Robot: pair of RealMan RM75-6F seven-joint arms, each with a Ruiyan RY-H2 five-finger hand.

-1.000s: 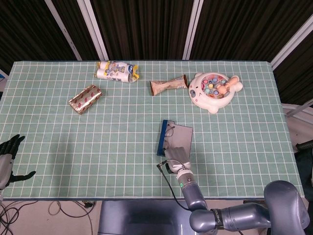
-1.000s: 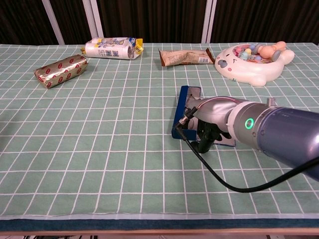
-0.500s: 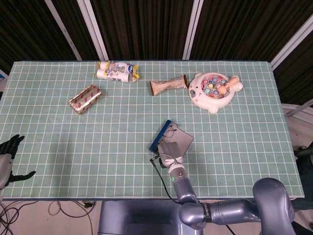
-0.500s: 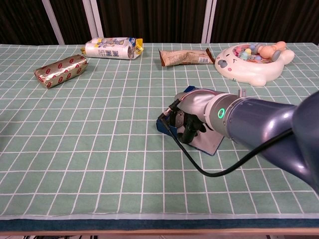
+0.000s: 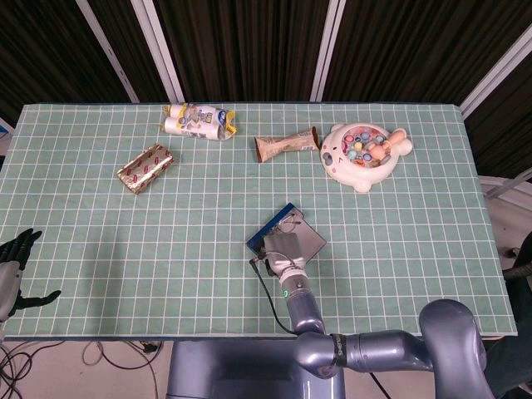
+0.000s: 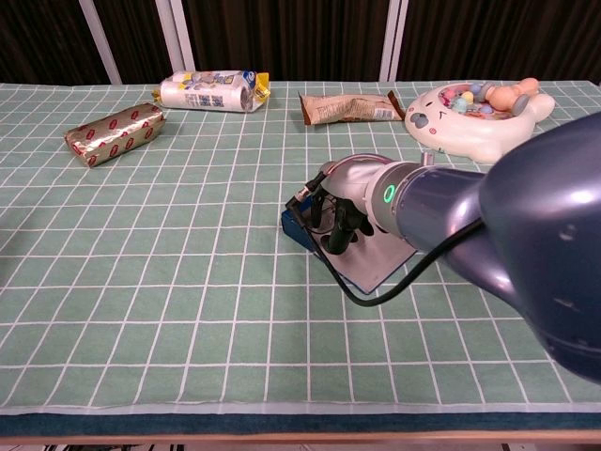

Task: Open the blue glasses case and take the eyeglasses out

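The blue glasses case (image 5: 268, 230) lies open near the table's middle front, turned at an angle, with its grey flap (image 5: 308, 242) spread to the right. In the chest view its blue edge (image 6: 292, 225) points left and the flap (image 6: 377, 264) lies toward me. My right hand (image 5: 283, 248) reaches from the front edge and grips the case, dark fingers (image 6: 339, 231) curled over its open side. The eyeglasses are partly hidden under the hand. My left hand (image 5: 14, 264) hangs off the table's front left corner with fingers spread, holding nothing.
A white animal-shaped toy tray (image 5: 363, 153) stands at the back right, with a brown snack bar (image 5: 286, 145) to its left. A white and yellow packet (image 5: 198, 122) and a red-gold packet (image 5: 145, 167) lie at the back left. A black cable (image 6: 377, 297) trails from my right wrist.
My right hand has slid left and swung the case clockwise with it, so the blue edge now points further back. The left hand has stayed put.
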